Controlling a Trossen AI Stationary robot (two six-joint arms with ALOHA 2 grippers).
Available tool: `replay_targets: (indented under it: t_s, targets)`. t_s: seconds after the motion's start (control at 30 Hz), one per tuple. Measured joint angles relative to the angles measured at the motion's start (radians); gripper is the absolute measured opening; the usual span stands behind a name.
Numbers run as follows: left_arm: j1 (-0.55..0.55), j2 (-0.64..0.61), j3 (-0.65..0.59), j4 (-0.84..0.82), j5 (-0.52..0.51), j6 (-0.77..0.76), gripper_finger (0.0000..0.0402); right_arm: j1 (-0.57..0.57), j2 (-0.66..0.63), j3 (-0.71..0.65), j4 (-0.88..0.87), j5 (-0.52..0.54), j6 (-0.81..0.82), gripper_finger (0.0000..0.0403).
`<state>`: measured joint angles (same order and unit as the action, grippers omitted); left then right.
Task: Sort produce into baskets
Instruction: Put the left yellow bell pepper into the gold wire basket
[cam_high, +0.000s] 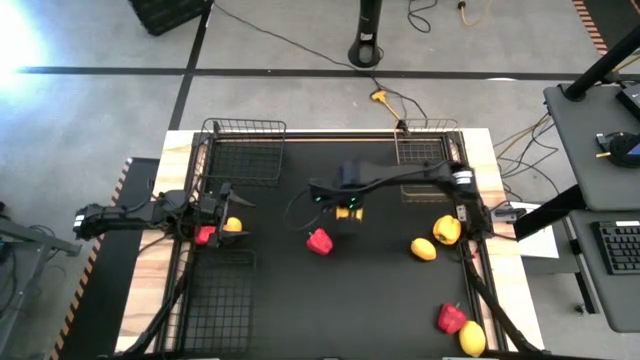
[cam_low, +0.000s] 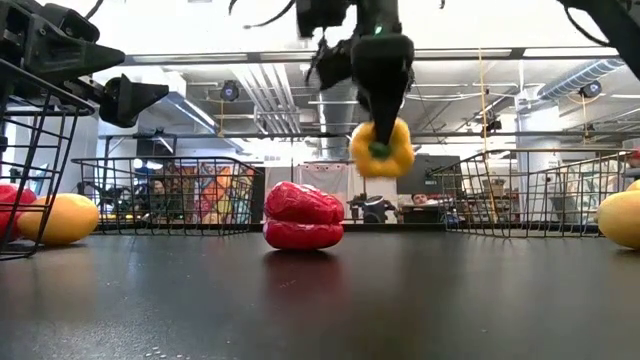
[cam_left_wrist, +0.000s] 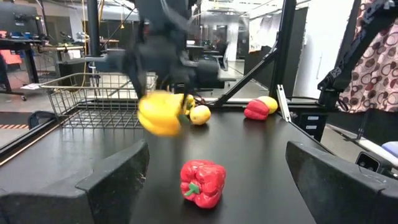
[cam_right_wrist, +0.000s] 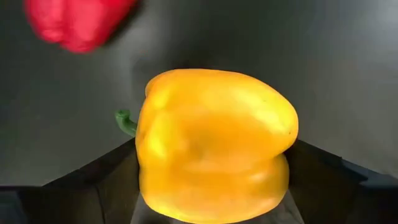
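The right gripper (cam_high: 349, 211) hangs over the middle of the black table (cam_high: 300, 300), its fingers closed around a yellow bell pepper (cam_low: 381, 148) that is lifted clear of the surface; in the right wrist view the pepper (cam_right_wrist: 214, 146) sits between the two dark fingers with its green stem to one side. Just beside and below it, a red bell pepper (cam_high: 319, 241) lies on the table, alone in the middle. The left gripper (cam_high: 214, 215) waits at the table's left side with its fingers spread wide and holding nothing, next to a red piece (cam_high: 205, 236) and a yellow piece (cam_high: 233, 225) that lie at the edge of the near-left basket (cam_high: 215, 300).

On the right side, a yellow pepper (cam_high: 447, 230) and a lemon-like oval (cam_high: 423, 249) lie close together; nearer the front right corner, another red pepper (cam_high: 451, 318) lies touching a yellow piece (cam_high: 472, 338).

At the far edge stand two wire baskets, the far-left basket (cam_high: 243, 150) and the far-right basket (cam_high: 428, 145); neither shows any produce inside.
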<state>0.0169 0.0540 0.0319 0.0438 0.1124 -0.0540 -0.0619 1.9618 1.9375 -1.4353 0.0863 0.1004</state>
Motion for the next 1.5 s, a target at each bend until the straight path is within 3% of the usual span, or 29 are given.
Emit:
replay_targets:
  t_s: [0.23,0.47,0.67,1.0,1.13,1.37,1.5]
  targets:
    - [0.0,0.0,0.0,0.0,0.0,0.0,0.0361,-0.079,-0.341,-0.211,-0.084,0.355,0.285,0.0323]
    - [0.0,0.0,0.0,0.0,0.0,0.0,0.0361,-0.236,-0.7,-0.524,-0.075,0.393,0.812,0.0322]
    - [0.0,0.0,0.0,0.0,0.0,0.0,0.0361,-0.335,-0.872,-0.753,0.035,0.398,1.031,0.0322]
    - [0.0,0.0,0.0,0.0,0.0,0.0,0.0361,-0.419,-0.86,-0.969,0.247,0.276,1.082,0.0323]
    - [0.0,0.0,0.0,0.0,0.0,0.0,0.0361,-0.515,-0.813,-0.984,0.279,0.254,1.074,0.0325]
    - [0.0,0.0,0.0,0.0,0.0,0.0,0.0361,-0.729,-0.731,-0.98,0.299,0.067,0.991,0.0326]
    - [0.0,0.0,0.0,0.0,0.0,0.0,0.0361,-0.782,-0.683,-0.983,0.303,0.041,0.974,0.0326]
